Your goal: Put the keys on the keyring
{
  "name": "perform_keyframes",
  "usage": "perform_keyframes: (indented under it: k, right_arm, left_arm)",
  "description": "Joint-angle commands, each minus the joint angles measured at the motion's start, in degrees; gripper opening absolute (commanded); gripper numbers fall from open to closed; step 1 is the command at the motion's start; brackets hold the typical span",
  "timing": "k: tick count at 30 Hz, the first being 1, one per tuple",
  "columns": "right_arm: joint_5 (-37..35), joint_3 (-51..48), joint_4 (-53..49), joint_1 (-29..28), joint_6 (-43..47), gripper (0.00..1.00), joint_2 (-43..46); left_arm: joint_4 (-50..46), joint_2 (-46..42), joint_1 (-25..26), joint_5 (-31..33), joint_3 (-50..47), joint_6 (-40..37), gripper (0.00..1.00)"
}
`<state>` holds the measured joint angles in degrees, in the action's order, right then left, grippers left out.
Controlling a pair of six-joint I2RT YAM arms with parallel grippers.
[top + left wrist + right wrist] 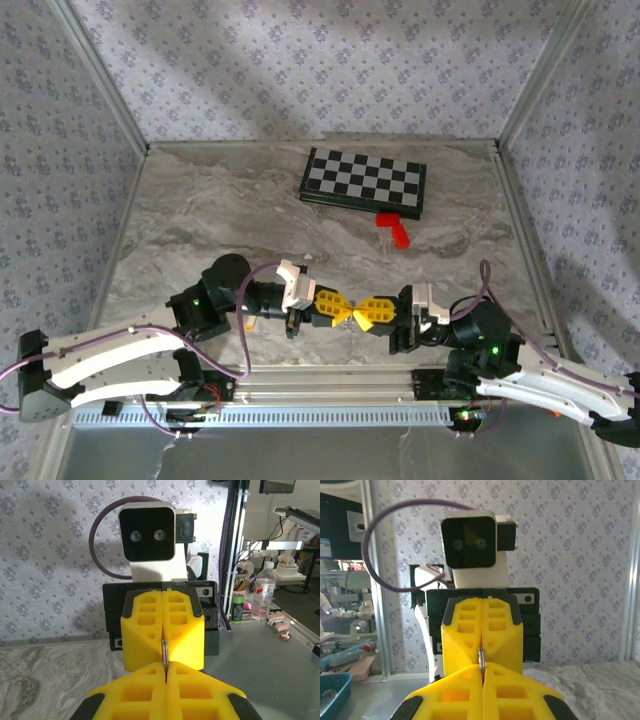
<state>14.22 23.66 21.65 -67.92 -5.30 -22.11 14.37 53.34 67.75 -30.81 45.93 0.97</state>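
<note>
Near the bases, the left gripper (335, 306) and right gripper (368, 311) meet tip to tip above the surface (200, 220). Both sets of jaws are clamped on a thin silvery sliver seen edge-on, apparently the keyring (164, 655). An orange-yellow speck beside the left arm (120, 350) may be a key (250, 323), so threading looks undone. Farther back lie the red block (397, 230) and the chessboard (365, 182).

Left gripper (345, 309) and right gripper (360, 312) tip to tip, fingers closed, forearms angled inward
</note>
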Motion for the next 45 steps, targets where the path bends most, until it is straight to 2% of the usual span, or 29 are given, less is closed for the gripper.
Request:
perform_keyframes:
  k: [1,4,6,8,11,17,33,42,45]
  right_arm:
    - [-3.93,3.72,-7.52,-0.37,1.98,0.07,0.31]
    - [-8.35,7.45,-17.58,-0.37,3.5,0.34,0.58]
    - [-11.26,9.65,-23.09,-0.37,3.98,0.45,0.58]
    - [-13.45,11.72,-27.97,-0.37,4.32,0.5,0.32]
    - [-15.49,14.6,-33.88,-0.48,5.01,0.51,-0.64]
    - [-15.23,17.72,-39.68,-0.58,6.35,0.5,-3.56]
    - [-13.13,18.53,-40.25,-0.55,7.06,0.37,-8.91]
    - [-11.81,17.93,-38.94,-0.55,6.65,0.19,-10.17]
    - [-10.99,17.76,-38.37,-0.55,6.53,0.1,-10.59]
  left_arm:
    - [-5.52,-1.13,0.54,2.93,5.0,-3.69,0.0]
    - [-15.55,-0.31,0.41,7.61,8.95,-8.33,0.0]
    - [-22.52,1.27,0.39,10.15,12.42,-11.16,0.0]
    - [-29.1,3.35,0.39,12.04,16.03,-14.14,0.0]
    - [-38.72,6.69,0.41,13.58,21.32,-17.68,0.0]
    - [-49.64,10.98,0.5,15.86,27.46,-20.48,0.0]
    - [-52.96,14.53,0.97,12.17,30.66,-21.63,0.0]
    - [-52.97,15.38,1.68,12.22,31.32,-21.71,0.0]
    - [-52.79,15.26,1.77,11.83,30.78,-21.63,0.0]
